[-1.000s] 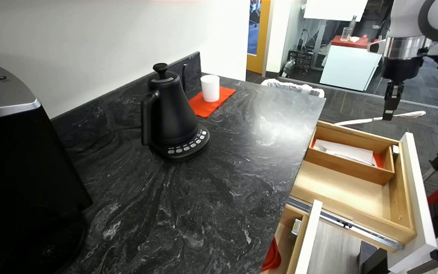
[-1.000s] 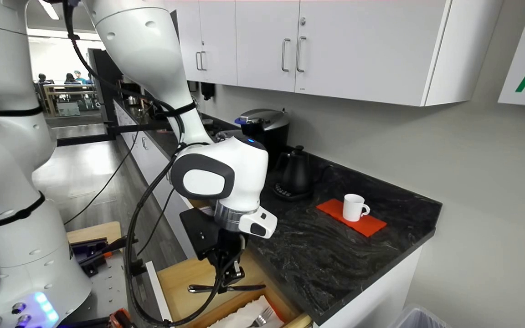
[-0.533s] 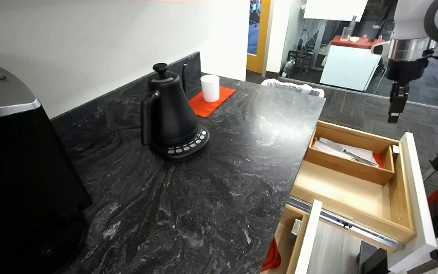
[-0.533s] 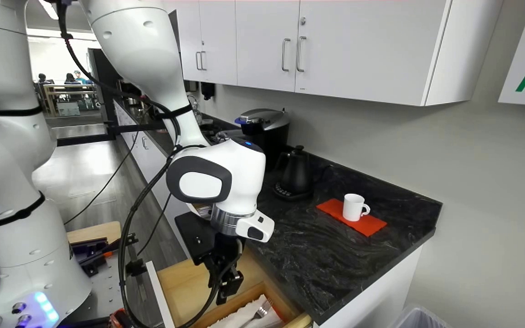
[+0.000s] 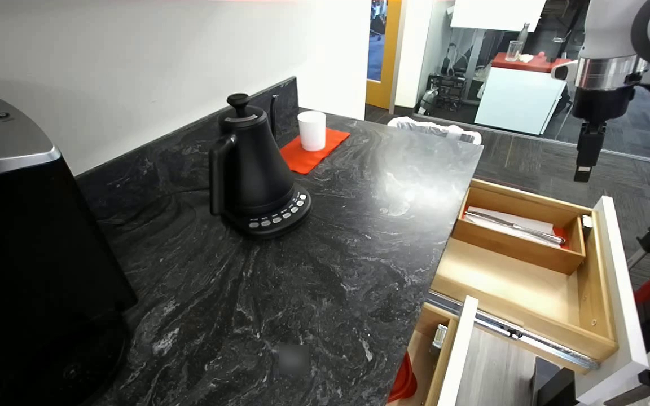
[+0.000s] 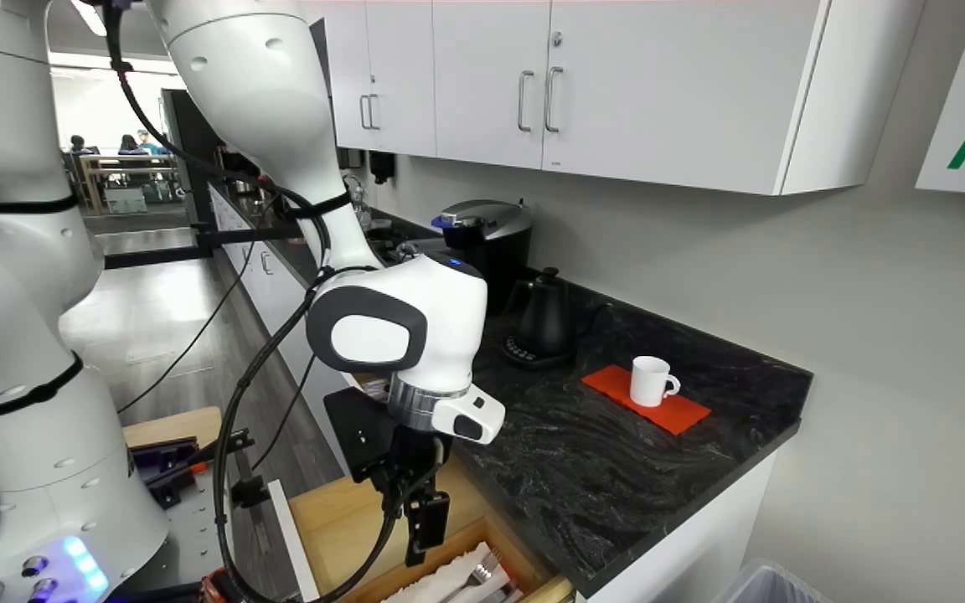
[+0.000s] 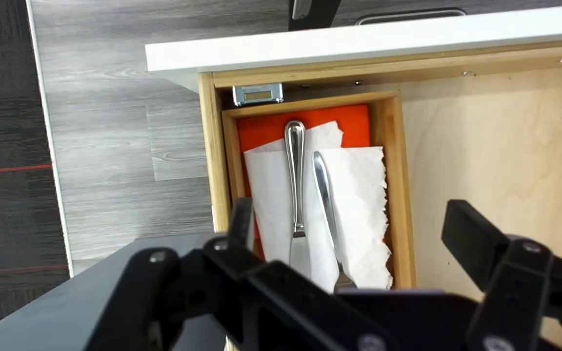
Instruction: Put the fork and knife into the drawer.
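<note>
The tool (image 7: 349, 218), spread wide apart now, no longer holds the knife (image 7: 297, 190), which lies beside the fork (image 7: 329, 207) in the little box (image 7: 402, 219) inside the drawer (image 7: 495, 146), so the job looks done.

In the wrist view, the knife (image 7: 297, 195) lies left of the fork (image 7: 327, 200), both on paper (image 7: 364, 209) in a compartment (image 7: 400, 204) at the left end of the drawer (image 7: 495, 146). The end effector (image 7: 351, 228) hangs above the drawer. In an exterior view, an electric kettle (image 5: 260, 163) stands on the tabletop (image 5: 359, 254), left of the drawer; behind the kettle, a mug (image 5: 312, 131) sits on a napkin (image 5: 305, 161).
</note>
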